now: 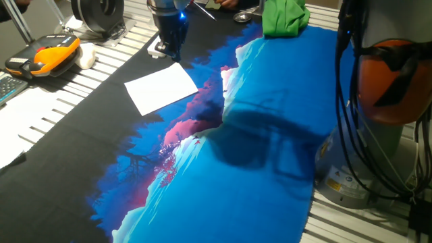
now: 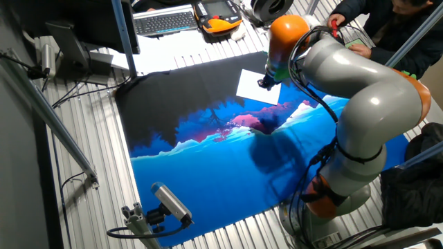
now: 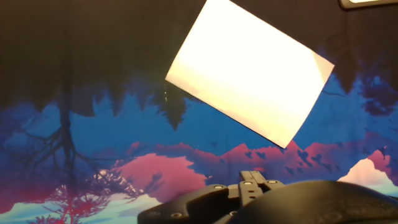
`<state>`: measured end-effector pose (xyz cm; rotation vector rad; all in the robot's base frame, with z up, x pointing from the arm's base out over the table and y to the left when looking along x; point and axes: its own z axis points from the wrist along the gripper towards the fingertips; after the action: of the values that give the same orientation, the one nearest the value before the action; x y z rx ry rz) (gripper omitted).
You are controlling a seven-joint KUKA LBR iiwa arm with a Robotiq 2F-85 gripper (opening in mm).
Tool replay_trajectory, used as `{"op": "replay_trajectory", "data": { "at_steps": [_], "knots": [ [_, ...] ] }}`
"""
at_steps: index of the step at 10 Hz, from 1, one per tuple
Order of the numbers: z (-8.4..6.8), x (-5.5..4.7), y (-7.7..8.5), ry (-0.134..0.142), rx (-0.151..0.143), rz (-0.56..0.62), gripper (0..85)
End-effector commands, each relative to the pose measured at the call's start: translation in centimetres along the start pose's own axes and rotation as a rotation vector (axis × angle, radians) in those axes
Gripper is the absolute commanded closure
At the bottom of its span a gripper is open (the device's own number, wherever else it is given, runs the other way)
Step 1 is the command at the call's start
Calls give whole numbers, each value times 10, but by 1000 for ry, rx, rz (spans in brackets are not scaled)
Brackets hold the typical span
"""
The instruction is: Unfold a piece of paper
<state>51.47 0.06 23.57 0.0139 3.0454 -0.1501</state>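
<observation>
While the big blue and pink mountain-picture cloth (image 1: 270, 155) fills the near part of the table, the thin white piece of paper (image 1: 160, 88) lies farther back on the cloth's black part. It looks flat and folded shut, so I think the unfolding is not begun. Just beyond its far corner hangs the dark gripper (image 1: 173, 42). It touches nothing. Its jaws are shut. Farther left sits an orange and black handheld box (image 1: 44, 55).
</observation>
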Motion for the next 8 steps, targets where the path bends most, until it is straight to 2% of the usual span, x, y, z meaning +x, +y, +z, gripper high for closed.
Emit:
{"op": "replay_trajectory", "data": {
  "at_steps": [1,2,3,4,5,8],
  "knots": [
    [0,0,0,-1,-9,3,850],
    [0,0,0,14,-12,3,680],
    [1,-4,-3,34,-6,-1,680],
    [5,-17,-12,46,-16,-11,680],
    [9,-34,-23,59,-18,-21,680],
    [27,-68,-41,76,-1,-30,680]
  ]
}}
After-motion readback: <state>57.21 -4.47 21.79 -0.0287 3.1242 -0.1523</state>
